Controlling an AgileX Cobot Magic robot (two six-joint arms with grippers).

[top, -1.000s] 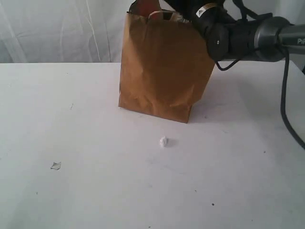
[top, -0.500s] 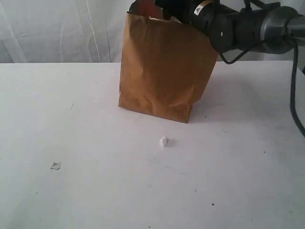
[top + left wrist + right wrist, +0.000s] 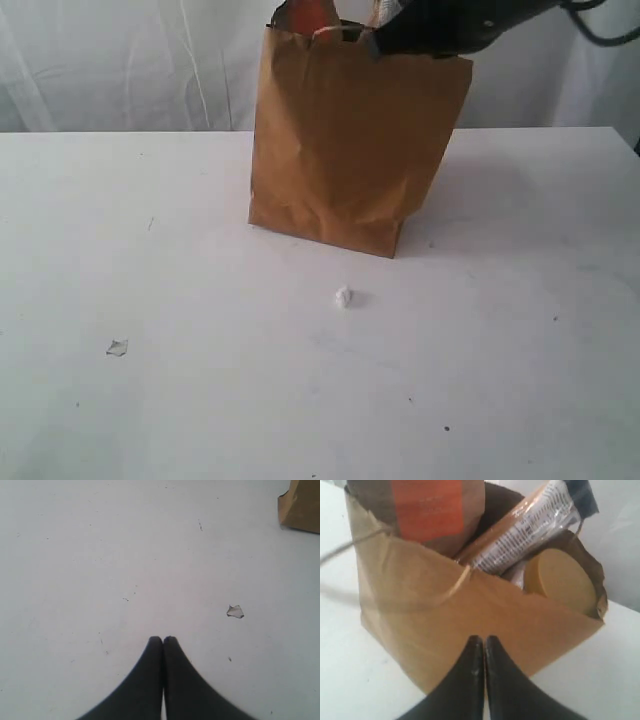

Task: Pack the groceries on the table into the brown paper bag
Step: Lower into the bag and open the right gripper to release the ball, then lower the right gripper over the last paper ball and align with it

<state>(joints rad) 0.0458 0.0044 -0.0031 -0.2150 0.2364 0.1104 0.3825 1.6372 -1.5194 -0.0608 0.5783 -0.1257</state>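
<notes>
The brown paper bag point(image 3: 345, 150) stands upright at the back middle of the white table point(image 3: 200, 380). From the right wrist view, the bag point(image 3: 470, 615) holds the brown pouch with the orange mark point(image 3: 427, 507), the long dark-blue-and-white packet point(image 3: 530, 525) and the jar's mustard-yellow lid point(image 3: 560, 580). The pouch's orange mark point(image 3: 310, 14) peeks over the bag's rim. My right gripper point(image 3: 484, 639) is shut and empty, just outside the bag's near wall; its arm point(image 3: 450, 25) hangs blurred over the bag's top right. My left gripper point(image 3: 163, 640) is shut and empty above bare table.
A small white crumb point(image 3: 343, 296) lies in front of the bag. A grey scrap point(image 3: 117, 347) lies at the left front, also in the left wrist view point(image 3: 235, 611), where a corner of the bag point(image 3: 302, 507) shows. A white curtain point(image 3: 120, 60) backs the table.
The right arm has pulled back from the bag's mouth, now blurred at the top edge. Its jaws opened briefly and shut again. The left gripper has not moved.
</notes>
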